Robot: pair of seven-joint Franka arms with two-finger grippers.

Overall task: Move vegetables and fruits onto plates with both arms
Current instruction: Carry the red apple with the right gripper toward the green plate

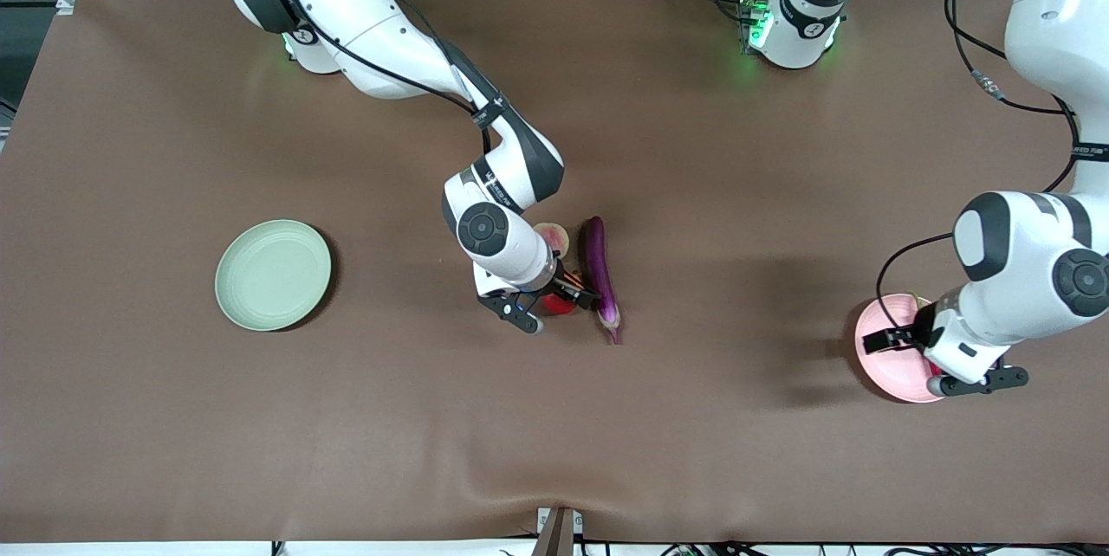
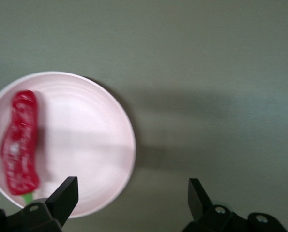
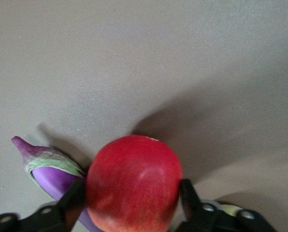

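Nearest the front edge, our left end effector [image 1: 977, 383] hangs open over the pink plate [image 1: 875, 365] bearing the chili pepper [image 2: 21, 142], while mid-bench our right end effector [image 1: 559, 307] closes around the apple [image 3: 134, 183] beside the eggplant [image 1: 599, 270], for the green plate [image 1: 273, 274].

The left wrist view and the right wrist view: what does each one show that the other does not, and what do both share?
Only the left wrist view shows the wrinkled red chili pepper lying on the round pale pink plate, under the open left gripper. Only the right wrist view shows the round red apple between the right gripper's fingers, beside the glossy purple eggplant. Both show bare table.
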